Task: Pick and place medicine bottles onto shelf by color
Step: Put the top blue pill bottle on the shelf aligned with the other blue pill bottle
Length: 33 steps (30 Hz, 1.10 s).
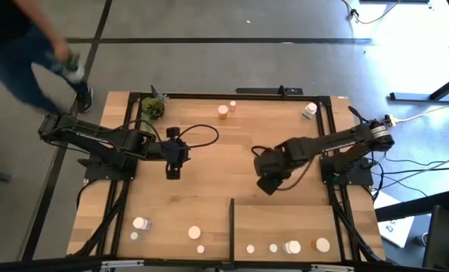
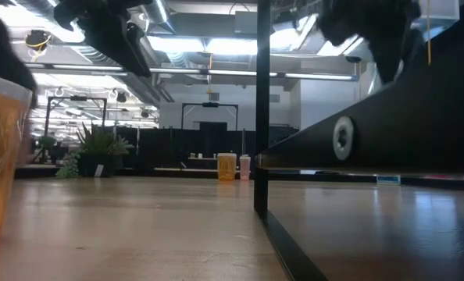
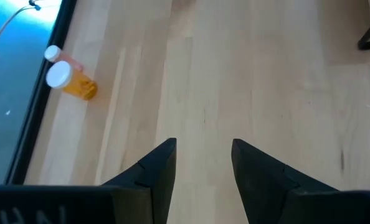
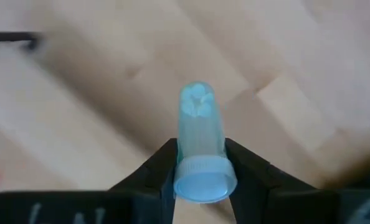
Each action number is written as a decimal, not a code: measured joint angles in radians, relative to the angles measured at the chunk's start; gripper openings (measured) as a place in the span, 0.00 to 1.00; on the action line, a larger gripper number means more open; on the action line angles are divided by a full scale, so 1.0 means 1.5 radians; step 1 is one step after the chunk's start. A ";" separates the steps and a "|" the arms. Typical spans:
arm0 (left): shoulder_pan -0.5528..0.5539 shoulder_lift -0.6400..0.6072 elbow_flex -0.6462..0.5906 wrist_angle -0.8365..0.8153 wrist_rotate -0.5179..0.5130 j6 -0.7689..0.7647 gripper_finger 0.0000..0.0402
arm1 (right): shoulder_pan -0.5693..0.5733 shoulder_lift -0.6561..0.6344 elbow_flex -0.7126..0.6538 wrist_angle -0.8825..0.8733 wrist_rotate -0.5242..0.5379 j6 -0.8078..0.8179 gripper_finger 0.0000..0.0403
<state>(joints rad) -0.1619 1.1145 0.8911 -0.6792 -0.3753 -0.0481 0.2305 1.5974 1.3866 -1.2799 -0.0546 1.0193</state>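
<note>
Pale greenish bottle (image 4: 200, 146) with white cap, clamped between right gripper's fingers (image 4: 154, 171), above bare tabletop

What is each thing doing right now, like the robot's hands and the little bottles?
Right gripper: shut on a pale greenish bottle, held above the table.
Left gripper: open, empty, over bare wood.
Orange bottle: on the tabletop near the edge, not held.
Smaller bottle: just beside it, not held.
Shelf: bottles stand along its near edge.
Potted plant: sitting at a table corner.
</note>
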 joint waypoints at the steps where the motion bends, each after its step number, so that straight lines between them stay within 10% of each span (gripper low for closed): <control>1: 0.000 0.000 0.000 0.000 0.007 0.002 0.37 | 0.015 0.000 0.011 0.000 -0.001 0.018 0.28; 33: -0.094 0.000 0.000 0.046 0.095 -0.002 0.37 | 0.212 0.125 0.044 0.166 -0.205 0.230 0.30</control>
<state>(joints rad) -0.3025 1.1145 0.8913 -0.6108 -0.2333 -0.0509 0.5480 1.7843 1.4528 -1.0309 -0.3615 1.3637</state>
